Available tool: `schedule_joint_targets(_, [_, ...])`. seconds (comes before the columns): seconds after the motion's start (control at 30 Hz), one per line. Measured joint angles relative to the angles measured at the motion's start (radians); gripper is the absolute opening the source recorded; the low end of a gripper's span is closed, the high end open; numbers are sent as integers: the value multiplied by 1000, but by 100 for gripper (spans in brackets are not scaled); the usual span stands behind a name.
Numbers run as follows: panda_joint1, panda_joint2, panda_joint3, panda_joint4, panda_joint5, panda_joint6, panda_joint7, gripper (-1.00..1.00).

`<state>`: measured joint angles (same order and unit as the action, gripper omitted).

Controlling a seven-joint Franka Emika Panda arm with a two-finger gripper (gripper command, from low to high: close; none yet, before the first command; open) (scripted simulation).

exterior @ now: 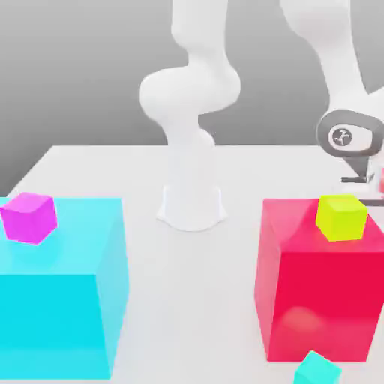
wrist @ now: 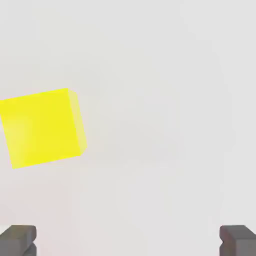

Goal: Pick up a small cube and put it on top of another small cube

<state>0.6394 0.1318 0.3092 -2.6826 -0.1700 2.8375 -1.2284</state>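
Gripper (wrist: 128, 242): 2 dark fingertips (wrist: 19, 239) stand wide apart at opposite edges of the hand view, nothing between them, over a pale surface.

Yellow cube (wrist: 42, 127): in the hand view it lies off to one side of the gap between the fingertips, clear of both, tilted slightly. In the exterior view a different, yellow-green cube (exterior: 342, 217) sits on top of the large red block (exterior: 315, 300), near that block's far edge on the exterior view's right.

Arm (exterior: 339, 71): white, descends from the top of the exterior view to a wrist just behind and above the yellow-green cube.

Arm base (exterior: 192, 202): stands on the white table (exterior: 187, 300), between the 2 large blocks.

Large cyan block (exterior: 60, 300): exterior view's left, carrying 1 small magenta cube (exterior: 28, 217) at its far left corner.

Small teal cube (exterior: 316, 370): on the table in front of the red block.
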Motion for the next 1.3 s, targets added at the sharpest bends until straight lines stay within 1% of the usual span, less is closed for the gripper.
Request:
schedule_joint_targets(0.07, [-10, -17, 18, -54, 28, 15, -65, 0])
schedule_joint_targets(0.13, [10, 28, -15, -60, -28, 56, -38, 0])
schedule_joint_targets(0.27, [124, 163, -157, -32, -147, 163, 50, 0])
schedule_joint_targets(0.3, [149, 190, -185, -26, -161, 185, 62, -100])
schedule_joint_targets(0.47, [149, 190, -185, -26, -161, 182, 61, -100])
schedule_joint_targets(0.5, [161, 204, -198, -23, -169, 194, 68, -100])
schedule_joint_targets(0.57, [138, 170, -170, -31, -146, 168, 49, -100])
schedule_joint_targets(0.7, [67, 36, -67, -64, -9, 67, -56, -100])
schedule_joint_targets(0.73, [61, -1, -51, -72, 36, 39, -88, -100])
schedule_joint_targets(0.77, [57, -13, -50, -61, 54, 19, -81, -100])
schedule_joint_targets(0.87, [46, -57, -55, 6, 116, -91, -75, -100])
schedule_joint_targets(0.97, [24, -104, -63, 86, 150, -219, -51, -100])
schedule_joint_targets(1.13, [-20, -183, -84, 219, 172, -436, 2, -100])
schedule_joint_targets(1.3, [-106, -309, -168, 316, 183, -651, -85, -100])
